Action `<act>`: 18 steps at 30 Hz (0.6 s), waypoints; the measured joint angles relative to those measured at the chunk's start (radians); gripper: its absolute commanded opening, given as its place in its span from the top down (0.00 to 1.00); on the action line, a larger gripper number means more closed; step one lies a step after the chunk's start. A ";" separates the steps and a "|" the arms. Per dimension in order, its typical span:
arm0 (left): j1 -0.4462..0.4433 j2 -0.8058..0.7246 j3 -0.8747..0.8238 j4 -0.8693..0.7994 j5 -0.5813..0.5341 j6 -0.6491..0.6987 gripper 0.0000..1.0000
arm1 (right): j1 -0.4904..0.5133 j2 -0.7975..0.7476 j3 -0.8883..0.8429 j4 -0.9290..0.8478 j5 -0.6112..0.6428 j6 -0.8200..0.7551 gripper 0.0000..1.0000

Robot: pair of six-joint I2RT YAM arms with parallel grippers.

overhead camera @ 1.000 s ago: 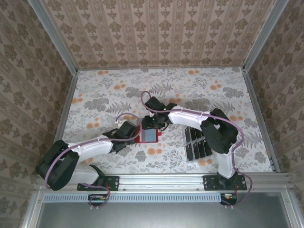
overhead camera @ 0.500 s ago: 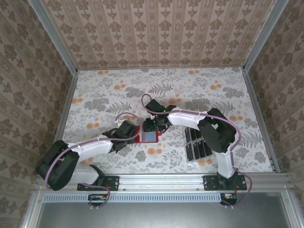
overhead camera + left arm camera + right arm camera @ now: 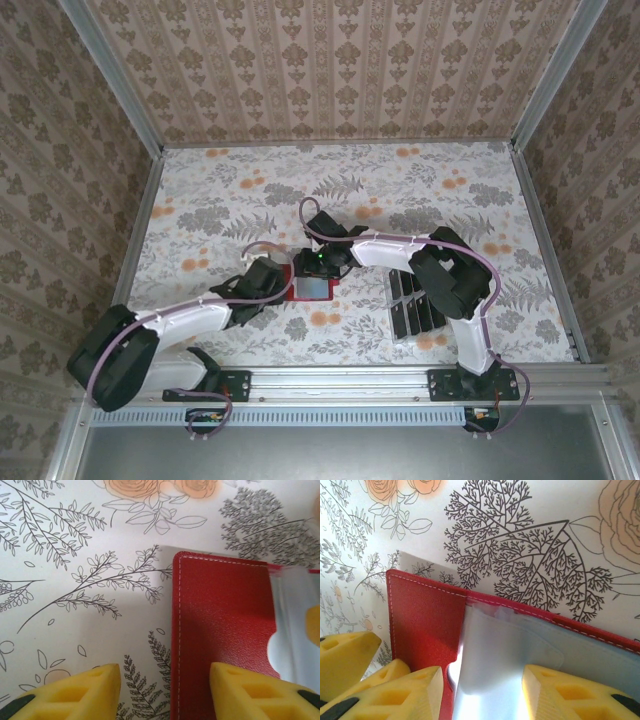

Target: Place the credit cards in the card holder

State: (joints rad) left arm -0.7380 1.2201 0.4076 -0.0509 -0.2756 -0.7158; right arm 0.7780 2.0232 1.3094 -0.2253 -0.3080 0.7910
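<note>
We've got the card holder (image 3: 312,287) open mid-frame, left hand (image 3: 165,672) spread over its left edge, right hand (image 3: 482,672) spread, empty, above the clear sleeve (image 3: 510,655); pin it flat, then fetch credit cards (image 3: 415,302) lower right.

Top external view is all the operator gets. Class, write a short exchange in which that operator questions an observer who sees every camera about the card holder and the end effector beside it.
Operator: Is the card holder lying open?
Observer: Yes. The right wrist view shows a clear pocket across its red inside.
Operator: How does the left end effector sit against it?
Observer: Its yellow fingers stand apart and straddle the holder's stitched edge, one over the table, the other over the red cover.
</note>
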 measured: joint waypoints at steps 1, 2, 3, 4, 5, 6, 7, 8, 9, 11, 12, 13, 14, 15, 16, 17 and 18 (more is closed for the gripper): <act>0.000 -0.020 -0.010 0.009 0.003 0.003 0.44 | 0.000 0.000 -0.003 0.007 -0.003 0.005 0.52; 0.000 -0.041 -0.023 0.021 0.006 0.006 0.42 | 0.000 0.000 -0.007 0.014 -0.006 0.010 0.52; 0.000 -0.058 -0.033 0.031 0.010 0.010 0.41 | 0.000 0.000 -0.008 0.018 -0.008 0.014 0.52; 0.000 -0.079 -0.046 0.043 0.014 0.011 0.40 | 0.000 0.000 -0.009 0.020 -0.008 0.018 0.52; 0.000 -0.100 -0.058 0.053 0.018 0.014 0.39 | 0.000 0.000 -0.009 0.021 -0.009 0.021 0.52; 0.000 -0.116 -0.069 0.062 0.022 0.016 0.38 | 0.000 0.000 -0.010 0.021 -0.009 0.024 0.52; 0.000 -0.137 -0.080 0.070 0.027 0.019 0.37 | 0.000 0.000 -0.010 0.023 -0.010 0.025 0.52; 0.000 -0.154 -0.090 0.080 0.031 0.022 0.37 | 0.000 0.000 -0.011 0.026 -0.011 0.027 0.52; 0.000 -0.170 -0.098 0.089 0.037 0.025 0.36 | 0.000 0.000 -0.011 0.027 -0.011 0.028 0.52; 0.000 -0.204 -0.114 0.107 0.047 0.032 0.35 | 0.000 0.000 -0.014 0.030 -0.011 0.029 0.52; 0.000 -0.217 -0.119 0.113 0.053 0.036 0.35 | 0.000 0.000 -0.015 0.034 -0.012 0.029 0.52; 0.000 -0.229 -0.123 0.119 0.059 0.038 0.34 | 0.000 0.000 -0.016 0.036 -0.012 0.029 0.52; 0.000 -0.238 -0.127 0.128 0.065 0.041 0.34 | 0.000 0.000 -0.016 0.037 -0.012 0.029 0.52; 0.000 -0.246 -0.129 0.134 0.072 0.044 0.34 | 0.000 0.000 -0.016 0.037 -0.013 0.030 0.52; 0.000 -0.250 -0.130 0.140 0.077 0.047 0.34 | 0.000 0.000 -0.016 0.038 -0.013 0.032 0.52; 0.000 -0.251 -0.132 0.148 0.084 0.050 0.34 | 0.000 0.000 -0.018 0.040 -0.013 0.032 0.52; 0.000 -0.251 -0.132 0.154 0.091 0.054 0.34 | 0.000 0.000 -0.018 0.040 -0.013 0.032 0.52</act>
State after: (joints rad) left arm -0.7380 0.9691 0.2760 0.1036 -0.1848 -0.6621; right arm 0.7780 2.0232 1.2919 -0.1852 -0.3214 0.8230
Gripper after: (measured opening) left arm 0.659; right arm 0.485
